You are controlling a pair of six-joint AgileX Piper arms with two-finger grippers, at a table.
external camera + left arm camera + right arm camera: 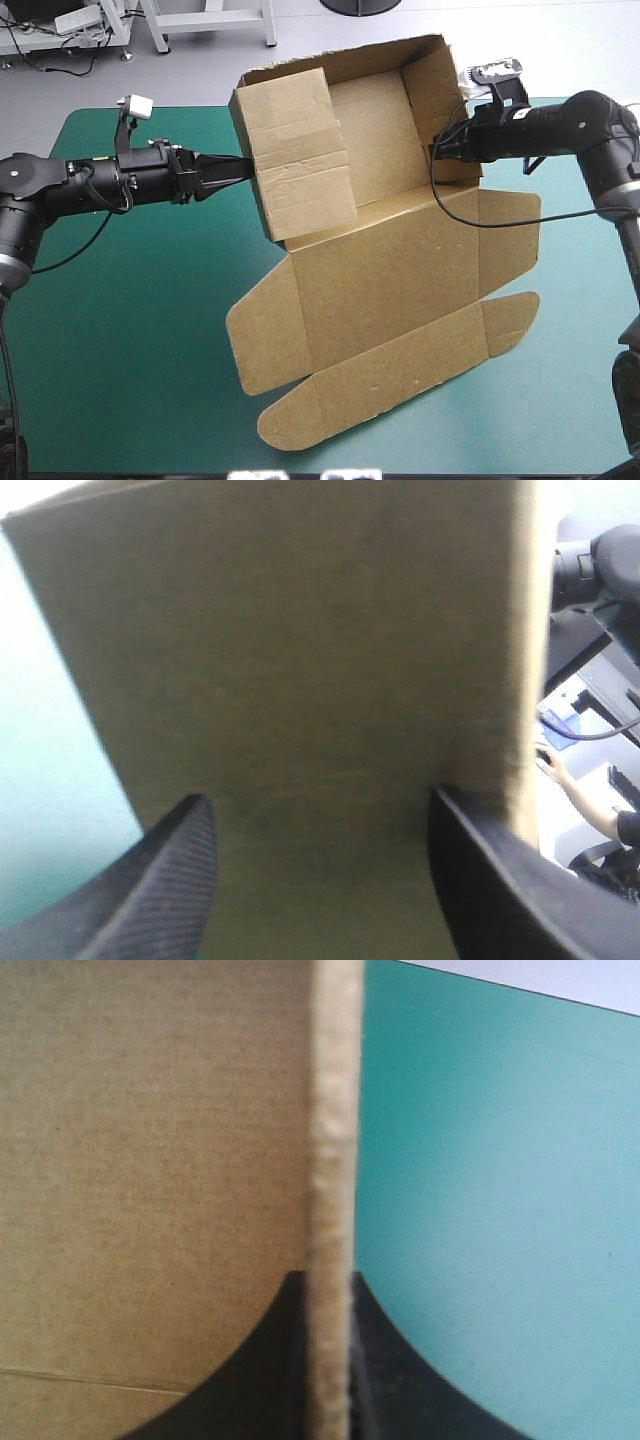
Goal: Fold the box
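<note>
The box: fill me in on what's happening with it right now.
Two robot arms are partway through forming the brown box. The right gripper is shut on the edge of the right wall, while the left gripper, fingers open, sits against the outer face of the left wall. The far half has its walls raised into a tray shape; the lid and its flaps lie spread open on the teal-green cover toward the near edge.

The brown box [385, 270] lay on the table [120, 330], far walls raised into a tray, lid spread flat.
</note>
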